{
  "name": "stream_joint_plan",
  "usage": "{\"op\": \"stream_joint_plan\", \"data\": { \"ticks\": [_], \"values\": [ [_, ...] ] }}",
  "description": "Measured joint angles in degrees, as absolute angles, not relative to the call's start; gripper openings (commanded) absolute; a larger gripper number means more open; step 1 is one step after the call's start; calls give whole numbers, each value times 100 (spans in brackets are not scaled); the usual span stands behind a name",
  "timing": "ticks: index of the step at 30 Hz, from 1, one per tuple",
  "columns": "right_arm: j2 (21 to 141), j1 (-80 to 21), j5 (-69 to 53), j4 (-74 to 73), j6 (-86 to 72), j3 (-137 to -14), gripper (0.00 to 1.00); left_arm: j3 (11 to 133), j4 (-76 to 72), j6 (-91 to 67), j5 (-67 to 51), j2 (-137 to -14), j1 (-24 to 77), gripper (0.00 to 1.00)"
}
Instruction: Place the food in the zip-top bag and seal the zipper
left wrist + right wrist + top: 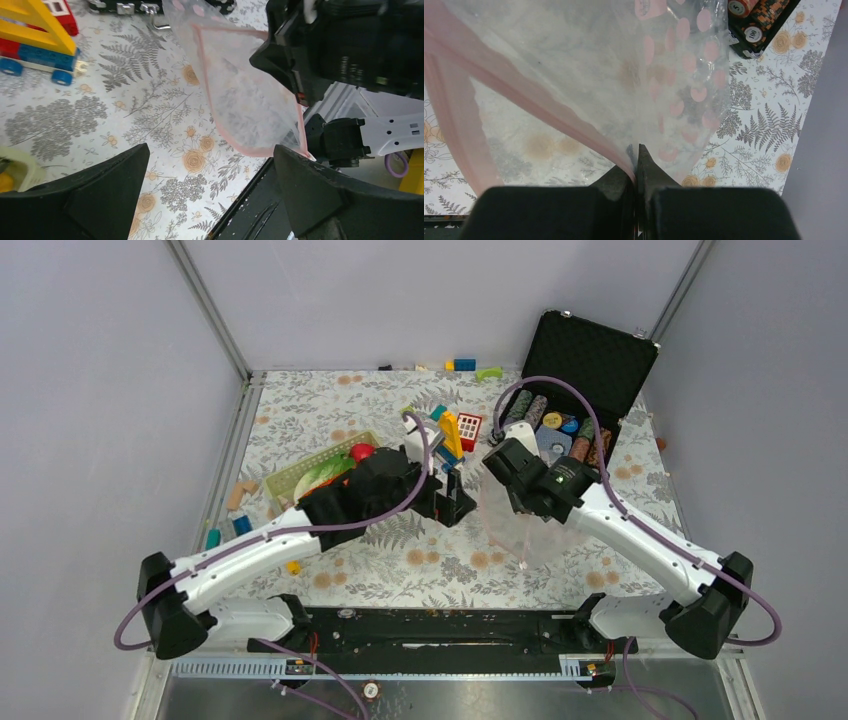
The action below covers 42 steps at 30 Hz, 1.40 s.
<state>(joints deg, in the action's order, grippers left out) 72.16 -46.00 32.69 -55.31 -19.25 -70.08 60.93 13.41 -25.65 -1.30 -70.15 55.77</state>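
**A:** Fern-and-flower tablecloth (400, 565) all the way across. What worries you here?

**B:** Nearest the arm bases, the right gripper (636, 155) has its fingers pressed together on the zip-top bag (245, 100), right at the zipper (549, 111). The left gripper (210, 150) is just beside it, spread wide and empty. With only one pinch, I'd guess the mouth sags shut, or the film slips free once weight goes in.

**A:** And the food?

**B:** The food (361, 451) lies in the green basket (290, 480), left of the bag and apart from it. A piece dropped on the way across could roll off.

**A:** Further back?

**B:** Building blocks (450, 435), then an open black case (600, 350) with poker chips (530, 410). Grey walls (400, 300) close the table in.
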Motion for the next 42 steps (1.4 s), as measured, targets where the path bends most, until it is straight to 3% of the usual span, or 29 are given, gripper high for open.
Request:
{"op": "stream_joint_plan", "data": {
  "ticks": [5, 10, 14, 21, 26, 42],
  "values": [
    [7417, -4598, 3153, -5398, -1925, -7011, 0, 5944, 1627, -2547, 351, -6348, 5286, 99],
    [7520, -4598, 2978, -5273, -1909, -7011, 0, 5695, 1909, -2388, 633, -5929, 3857, 99],
    [7566, -4595, 2880, -5236, -1859, -7011, 0, 5649, 2014, -1791, 377, -6080, 2620, 99],
    [7590, -4595, 2775, -5194, -1754, -7008, 0, 5649, 2097, -690, -615, -6794, 1610, 98],
    [7653, -4595, 2724, -5186, -1686, -6987, 0, 5841, 2287, -239, -967, -7644, 1466, 84],
    [7695, -4595, 2679, -5175, -1627, -6904, 0, 6565, 2764, 425, -1363, -8960, 1444, 57]
  ]
}}
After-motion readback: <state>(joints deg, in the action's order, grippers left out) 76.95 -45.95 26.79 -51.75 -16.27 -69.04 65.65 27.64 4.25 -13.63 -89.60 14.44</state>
